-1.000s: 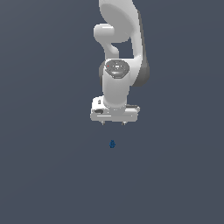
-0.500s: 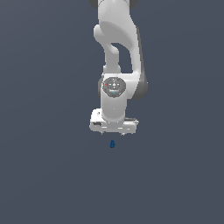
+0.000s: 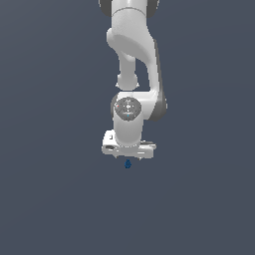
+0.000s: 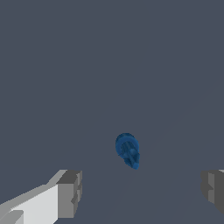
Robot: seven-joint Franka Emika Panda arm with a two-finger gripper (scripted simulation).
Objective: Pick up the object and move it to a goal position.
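Only one object (image 3: 128, 164), a tiny dark blue knobbly piece, is lying on the plain grey floor (image 3: 50, 199) near the middle of the exterior view, just below the single white gripper (image 3: 128, 155), whose jaws are standing wide apart, touching nothing.

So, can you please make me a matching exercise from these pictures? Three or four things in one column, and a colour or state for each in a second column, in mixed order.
Column 1
1. object
2. gripper
3. arm
4. floor

Column 2
a. white, bends down from the top of the exterior view
b. plain grey-blue
c. dark blue, knobbly, lies on the floor and is not held
d. open, just above the object, a finger at either side

Pairs: 1-c, 2-d, 3-a, 4-b
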